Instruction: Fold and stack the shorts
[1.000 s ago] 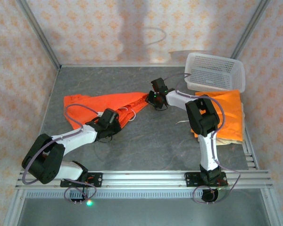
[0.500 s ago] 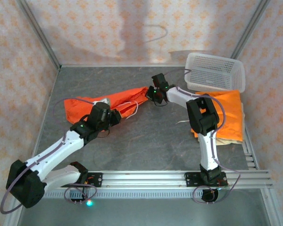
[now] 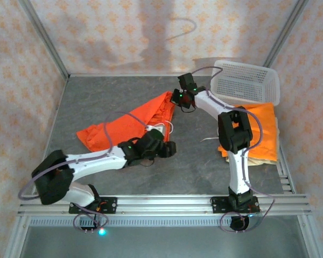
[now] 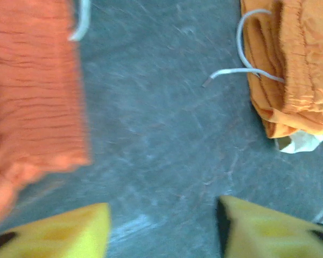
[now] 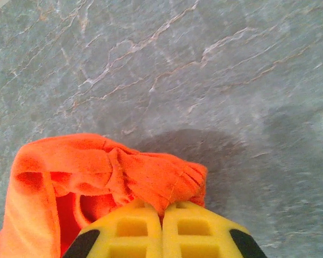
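From overhead I saw the grey table (image 3: 188, 161) with the loose orange shorts (image 3: 145, 115) strung out between my two claws. One corner was at the right claw (image 3: 176, 99). The other end lay spread behind and to the left of the left claw (image 3: 169, 149). The white mesh basket (image 3: 245, 80) sat just to the right of the right claw, and the folded orange stack (image 3: 264, 129) lay nearer me, on that arm's right.

The right wrist camera gave me the grip itself. The right claw (image 5: 161, 215) had its yellow pads pressed together on a bunched fold of the loose orange shorts (image 5: 118, 172), with bare marbled table ahead of it.

The left wrist camera showed the left claw (image 4: 161, 226) standing wide, nothing between its fingers (image 4: 59, 231) but table. The gathered waistband of the loose orange shorts (image 4: 32, 97) lay ahead to its left, blurred. The folded orange stack (image 4: 296, 64) was ahead to its right, well apart. A white drawstring (image 4: 239, 40) curled off the stack's edge, and a pale scrap of cloth (image 4: 304, 142) poked out beneath it.
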Available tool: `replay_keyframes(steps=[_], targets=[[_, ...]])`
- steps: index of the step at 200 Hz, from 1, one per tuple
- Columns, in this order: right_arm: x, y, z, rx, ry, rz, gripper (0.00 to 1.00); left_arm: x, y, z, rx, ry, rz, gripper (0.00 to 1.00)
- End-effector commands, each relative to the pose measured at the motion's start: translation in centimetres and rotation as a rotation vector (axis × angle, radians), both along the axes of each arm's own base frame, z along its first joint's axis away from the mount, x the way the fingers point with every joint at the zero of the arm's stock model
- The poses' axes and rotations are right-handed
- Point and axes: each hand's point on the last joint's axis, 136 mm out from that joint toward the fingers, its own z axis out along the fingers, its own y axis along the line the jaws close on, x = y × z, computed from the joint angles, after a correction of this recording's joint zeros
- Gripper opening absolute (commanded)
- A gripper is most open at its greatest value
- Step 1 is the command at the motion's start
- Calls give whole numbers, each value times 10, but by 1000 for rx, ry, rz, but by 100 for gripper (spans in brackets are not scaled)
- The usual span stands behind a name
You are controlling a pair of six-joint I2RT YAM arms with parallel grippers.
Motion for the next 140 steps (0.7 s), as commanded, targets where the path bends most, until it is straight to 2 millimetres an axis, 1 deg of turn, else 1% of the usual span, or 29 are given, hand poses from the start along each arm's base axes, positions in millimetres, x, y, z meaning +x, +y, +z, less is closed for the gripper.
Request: replay_keyframes(steps=[1, 8, 18, 28, 36, 37, 38, 45, 55, 65, 77, 87, 98, 118, 140], targets=[[-3, -15, 36, -81, -71, 33, 10, 16, -21, 61, -113, -169, -16, 74], [-6, -18, 40, -103, -78, 44, 20, 19, -12, 73, -94, -209, 5, 82], [-12, -25, 44, -138, -84, 53, 28, 23, 6, 84, -35, -250, 47, 89], [-18, -30, 46, -167, -89, 66, 39, 26, 33, 92, 40, -265, 104, 90], [-24, -34, 47, -185, -90, 74, 49, 26, 56, 91, 103, -256, 146, 90], [-24, -35, 47, -188, -90, 74, 50, 28, 59, 94, 100, -261, 158, 90], [-25, -36, 47, -189, -89, 76, 52, 26, 62, 90, 119, -250, 158, 90], [-31, -38, 47, -195, -89, 85, 60, 25, 84, 89, 164, -233, 199, 89], [-41, -40, 46, -195, -78, 101, 68, 20, 115, 84, 230, -208, 247, 87], [-52, -40, 45, -179, -65, 119, 72, 12, 144, 78, 303, -180, 285, 86], [-68, -37, 43, -131, -50, 140, 74, 0, 168, 72, 378, -155, 298, 84], [-83, -30, 42, -73, -39, 164, 78, -9, 179, 66, 419, -135, 293, 82], [-102, -24, 39, -30, -21, 193, 82, -18, 184, 57, 441, -99, 282, 79], [-138, -12, 30, -19, 4, 242, 84, -29, 192, 33, 506, -16, 273, 73], [-178, 6, 20, -15, 17, 300, 85, -34, 198, 8, 604, 58, 252, 68]])
